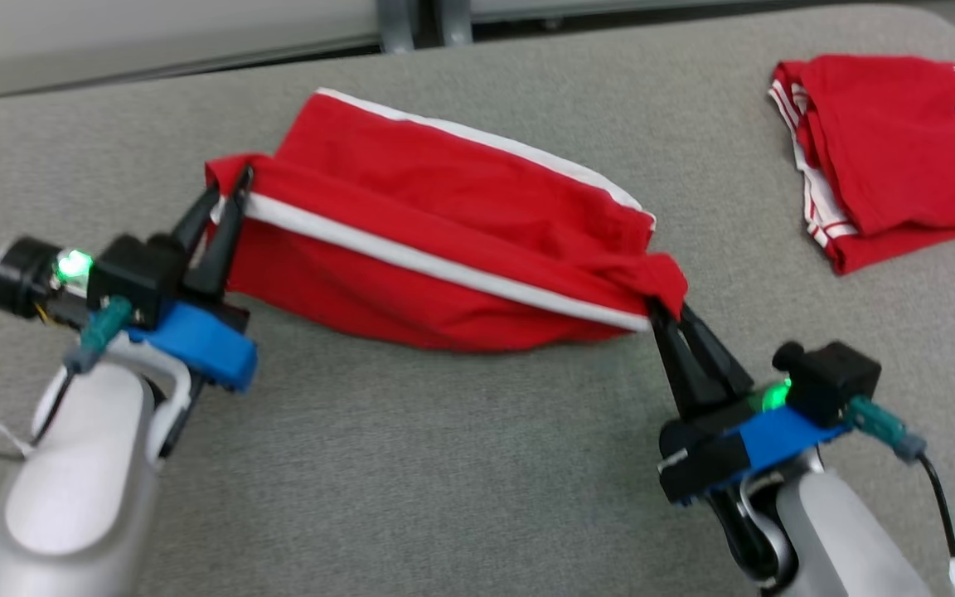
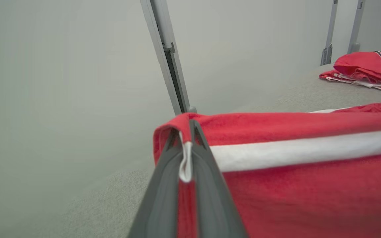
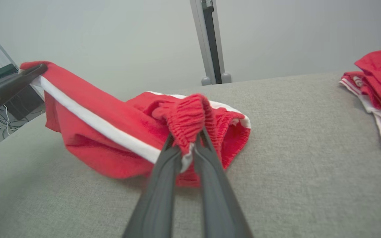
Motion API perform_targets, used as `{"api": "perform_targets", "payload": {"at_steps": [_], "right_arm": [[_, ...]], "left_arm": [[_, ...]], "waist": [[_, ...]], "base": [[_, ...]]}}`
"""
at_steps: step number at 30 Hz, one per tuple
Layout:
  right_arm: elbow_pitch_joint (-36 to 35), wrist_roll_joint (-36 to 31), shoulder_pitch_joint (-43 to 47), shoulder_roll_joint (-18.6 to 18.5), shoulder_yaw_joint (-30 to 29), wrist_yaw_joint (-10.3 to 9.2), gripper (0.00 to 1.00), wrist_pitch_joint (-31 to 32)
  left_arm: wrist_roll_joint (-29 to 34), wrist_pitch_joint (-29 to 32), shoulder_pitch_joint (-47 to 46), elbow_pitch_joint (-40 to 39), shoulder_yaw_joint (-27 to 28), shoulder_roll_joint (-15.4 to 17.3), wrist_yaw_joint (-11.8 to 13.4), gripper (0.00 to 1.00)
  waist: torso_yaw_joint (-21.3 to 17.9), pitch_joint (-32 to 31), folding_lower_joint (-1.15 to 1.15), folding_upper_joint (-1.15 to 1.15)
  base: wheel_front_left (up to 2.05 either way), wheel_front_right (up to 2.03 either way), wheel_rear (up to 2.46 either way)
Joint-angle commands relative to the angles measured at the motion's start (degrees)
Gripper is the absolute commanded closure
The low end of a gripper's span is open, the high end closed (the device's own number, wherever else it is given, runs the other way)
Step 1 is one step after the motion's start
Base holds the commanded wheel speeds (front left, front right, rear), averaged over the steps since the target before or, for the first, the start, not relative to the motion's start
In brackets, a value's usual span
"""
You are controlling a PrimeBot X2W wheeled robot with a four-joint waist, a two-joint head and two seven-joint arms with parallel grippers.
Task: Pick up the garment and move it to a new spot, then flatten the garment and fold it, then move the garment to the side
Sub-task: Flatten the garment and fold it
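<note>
The garment (image 1: 444, 224) is a pair of red shorts with white side stripes, stretched between my two grippers above the grey padded table (image 1: 444, 481); its lower edge sags onto the surface. My left gripper (image 1: 233, 186) is shut on one end of the garment (image 2: 276, 152), pinching the white stripe. My right gripper (image 1: 666, 313) is shut on the bunched elastic waistband (image 3: 190, 115) at the other end. In the right wrist view the garment (image 3: 104, 132) runs up and left to the left gripper's fingers (image 3: 15, 82).
A second red garment (image 1: 892, 141) with white trim and dark lettering lies folded at the table's far right; I also see it as a red pile (image 2: 369, 67) and at the view's edge (image 3: 379, 86). Grey metal posts (image 3: 210, 39) stand behind the table.
</note>
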Motion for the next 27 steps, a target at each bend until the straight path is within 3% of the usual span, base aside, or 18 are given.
{"api": "perform_targets", "payload": {"at_steps": [1,10,19,20,22,23,24,25,27], "right_arm": [[0.45,0.15,-1.58,0.43,0.04,-0.02,1.0,-0.17],[5.71,0.6,-12.56,2.83,0.88,-0.02,1.0,-0.96],[10.87,1.1,-19.3,4.56,1.12,-0.02,1.0,-2.42],[11.16,1.16,-19.77,4.7,1.18,-0.02,0.87,-2.89],[11.97,1.12,-20.38,4.9,1.21,-0.02,0.4,-3.57],[12.33,1.17,-20.57,4.96,1.24,-0.02,0.0,-3.84],[12.76,1.25,-20.77,5.01,1.22,-0.02,0.0,-4.17],[13.01,1.36,-20.89,5.06,1.26,-0.02,0.0,-4.39],[13.35,0.86,-20.84,5.08,1.16,-0.02,0.0,-5.16]], "left_arm": [[0.2,0.17,-1.5,0.87,-0.43,0.84,-0.21,1.0],[-1.45,0.97,-15.87,11.22,-6.87,4.3,-0.29,1.0],[-4.07,-1.13,-24.58,21.38,-12.34,5.66,-0.3,1.0],[-4.36,-1.5,-25.26,22.21,-12.72,5.7,-0.3,1.0],[-4.76,-2.12,-26.35,23.78,-13.42,5.72,-0.29,1.0],[-5.01,-2.4,-26.73,24.56,-13.65,5.62,-0.22,1.0],[-5.28,-2.65,-27.11,25.28,-13.89,5.45,-0.22,0.54],[-5.33,-2.91,-27.38,25.93,-14.09,5.36,-0.22,0.0],[-5.51,-3.44,-27.84,27.08,-14.14,5.17,-0.17,0.0]], "waist": [[-2.45,2.76,-0.01,0.0],[-6.19,8.56,-0.01,0.0],[-7.68,11.1,-0.01,0.0],[-7.7,11.24,-0.01,0.0],[-7.7,11.39,-0.01,0.0],[-7.69,11.39,-0.01,0.0],[-7.66,11.35,-0.01,0.0],[-7.64,11.3,-0.01,0.0],[-7.63,11.08,-0.01,0.0]], "base": [[0.0,0.0,0.0],[0.0,0.0,0.0],[0.0,0.0,0.0],[0.0,0.0,0.0],[0.0,0.0,0.0],[0.0,0.0,0.0],[0.0,0.0,0.0],[0.0,0.0,0.0],[0.0,0.0,0.0]]}}
